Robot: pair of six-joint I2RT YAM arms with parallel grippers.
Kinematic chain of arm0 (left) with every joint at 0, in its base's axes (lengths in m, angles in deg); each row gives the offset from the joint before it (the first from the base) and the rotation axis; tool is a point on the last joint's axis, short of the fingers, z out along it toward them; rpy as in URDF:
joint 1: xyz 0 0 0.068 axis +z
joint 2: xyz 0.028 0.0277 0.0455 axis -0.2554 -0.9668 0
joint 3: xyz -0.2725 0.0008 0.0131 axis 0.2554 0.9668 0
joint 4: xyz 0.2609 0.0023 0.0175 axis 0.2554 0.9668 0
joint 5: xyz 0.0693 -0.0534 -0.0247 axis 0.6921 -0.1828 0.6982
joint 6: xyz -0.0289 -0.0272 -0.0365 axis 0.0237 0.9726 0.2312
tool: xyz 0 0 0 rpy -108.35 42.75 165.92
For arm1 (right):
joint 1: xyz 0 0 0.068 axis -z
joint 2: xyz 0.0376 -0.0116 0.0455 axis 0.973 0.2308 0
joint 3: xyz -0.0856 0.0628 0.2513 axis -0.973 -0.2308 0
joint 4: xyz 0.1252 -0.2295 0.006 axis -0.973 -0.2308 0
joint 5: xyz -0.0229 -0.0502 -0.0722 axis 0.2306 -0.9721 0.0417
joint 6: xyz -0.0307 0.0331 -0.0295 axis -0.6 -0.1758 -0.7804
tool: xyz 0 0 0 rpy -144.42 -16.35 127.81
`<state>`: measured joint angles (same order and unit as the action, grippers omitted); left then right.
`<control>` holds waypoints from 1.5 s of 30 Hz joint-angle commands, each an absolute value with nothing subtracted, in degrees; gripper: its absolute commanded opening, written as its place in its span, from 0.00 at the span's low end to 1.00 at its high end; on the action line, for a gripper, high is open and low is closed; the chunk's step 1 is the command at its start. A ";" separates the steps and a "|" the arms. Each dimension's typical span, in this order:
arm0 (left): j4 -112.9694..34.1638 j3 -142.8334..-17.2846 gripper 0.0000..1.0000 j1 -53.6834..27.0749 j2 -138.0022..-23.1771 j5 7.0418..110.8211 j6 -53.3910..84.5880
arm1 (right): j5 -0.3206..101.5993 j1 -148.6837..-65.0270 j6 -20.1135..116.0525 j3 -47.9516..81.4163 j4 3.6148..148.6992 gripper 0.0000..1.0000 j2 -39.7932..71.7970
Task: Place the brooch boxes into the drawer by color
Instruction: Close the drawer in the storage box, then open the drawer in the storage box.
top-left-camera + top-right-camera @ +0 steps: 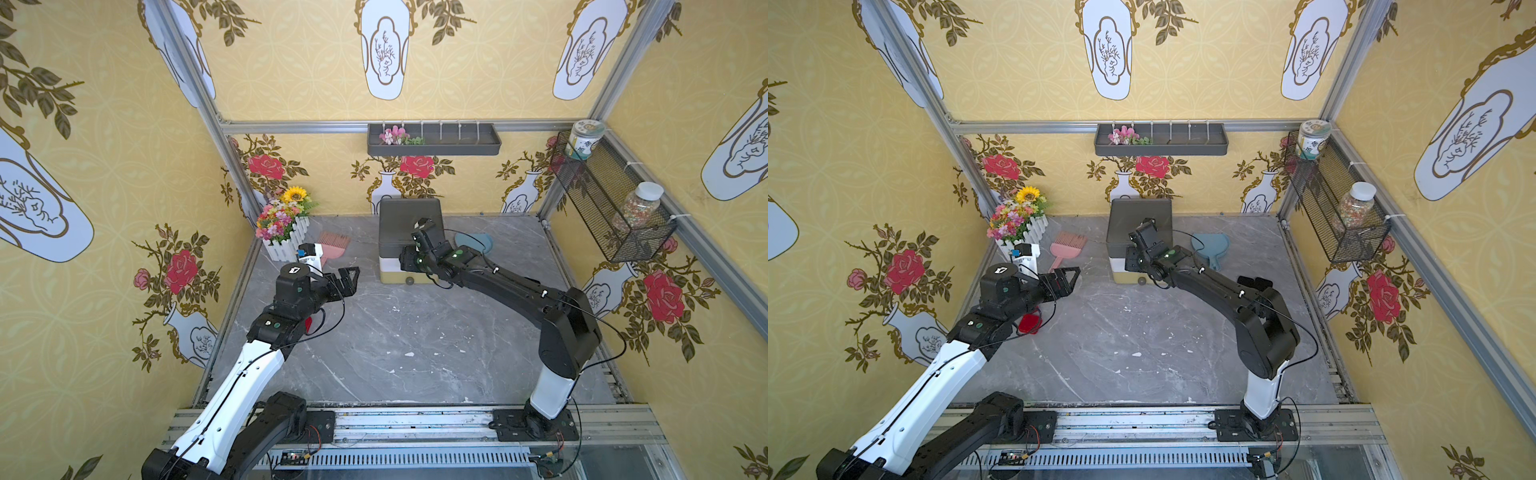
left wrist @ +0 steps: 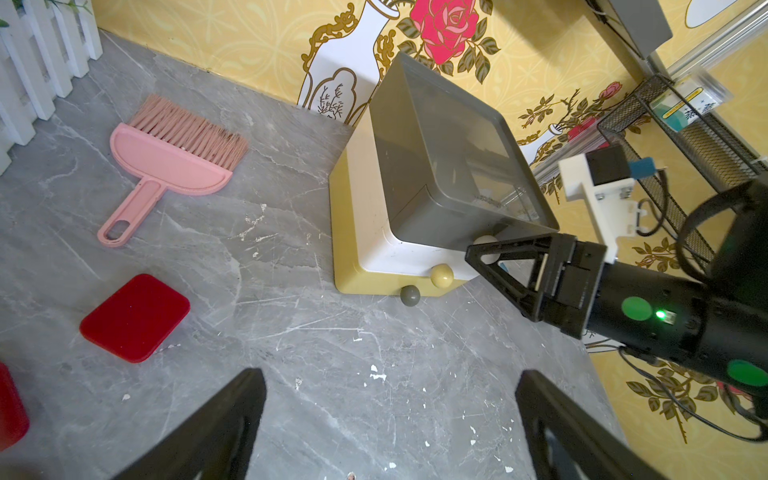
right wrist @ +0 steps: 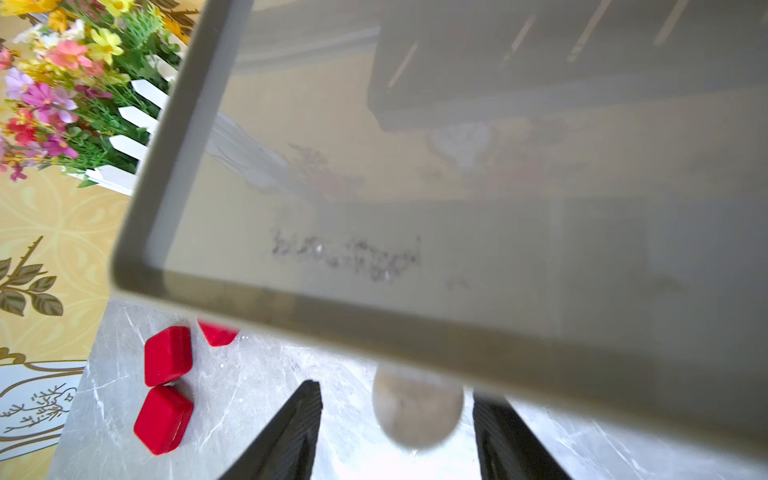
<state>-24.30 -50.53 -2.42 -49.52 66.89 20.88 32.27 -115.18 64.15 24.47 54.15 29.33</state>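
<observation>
The drawer [image 1: 409, 224] [image 1: 1140, 216] [image 2: 436, 145] stands at the back middle, its dark grey, white and olive tiers all looking pushed in. My right gripper [image 1: 404, 258] [image 1: 1130, 261] [image 2: 482, 249] [image 3: 397, 392] is at the grey tier's front. It is open, its fingers standing either side of the white knob [image 3: 417, 411] with a gap on each side. My left gripper [image 1: 351, 278] [image 1: 1071, 278] [image 2: 390, 376] hangs open and empty over the bare table. Red brooch boxes [image 2: 135, 318] [image 3: 168, 355] [image 1: 1029, 323] lie on the table under the left arm. Dark cases [image 1: 1254, 282] show behind the right arm.
A pink brush [image 1: 332, 243] [image 2: 174, 166] lies left of the drawer and a blue dustpan right of it. A flower pot with a white fence [image 1: 284, 232] fills the back left corner. A dark wall tray [image 1: 434, 141] and a wire basket with jars [image 1: 611, 203] hang on the walls.
</observation>
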 commanded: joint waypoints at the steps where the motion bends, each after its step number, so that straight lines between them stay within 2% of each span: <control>1: -26.14 -50.11 1.00 -2.34 -49.99 66.29 20.97 | 31.19 -115.22 63.50 22.16 54.57 0.61 25.71; 3: -26.17 -50.28 1.00 -2.34 -50.25 66.03 21.00 | 31.26 -115.09 63.74 20.10 54.37 0.58 23.32; 4: -26.16 -50.37 1.00 -2.34 -50.14 65.98 21.00 | 31.23 -115.06 63.74 18.95 54.15 0.52 21.74; 7: -25.99 -50.46 1.00 -2.34 -49.91 66.28 20.98 | 31.63 -114.50 63.73 15.52 54.33 0.20 17.49; 8: -25.98 -50.55 1.00 -2.35 -49.88 66.28 20.94 | 31.72 -114.15 63.78 14.08 54.65 0.01 16.26; 9: -26.03 -50.55 1.00 -2.34 -49.89 66.27 20.95 | 31.60 -113.72 64.08 13.02 54.78 0.00 15.23; 14: -26.08 -50.72 1.00 -2.34 -50.11 65.71 21.22 | 31.54 -111.91 64.43 11.78 54.43 0.00 13.90; 26: -24.20 -50.72 1.00 -2.34 -47.70 66.59 21.49 | 33.66 -106.37 62.88 15.34 59.28 0.00 22.28; 38: -23.45 -50.55 1.00 -2.37 -47.37 67.46 21.14 | 34.88 -106.39 62.32 12.39 66.29 0.00 23.30; 42: -23.44 -50.12 1.00 -2.34 -47.08 67.88 21.10 | 38.18 -107.74 63.02 5.26 71.32 0.32 17.57; 45: -23.70 -49.85 1.00 -2.34 -47.17 67.82 21.16 | 42.58 -107.85 66.37 -2.90 77.61 0.48 12.47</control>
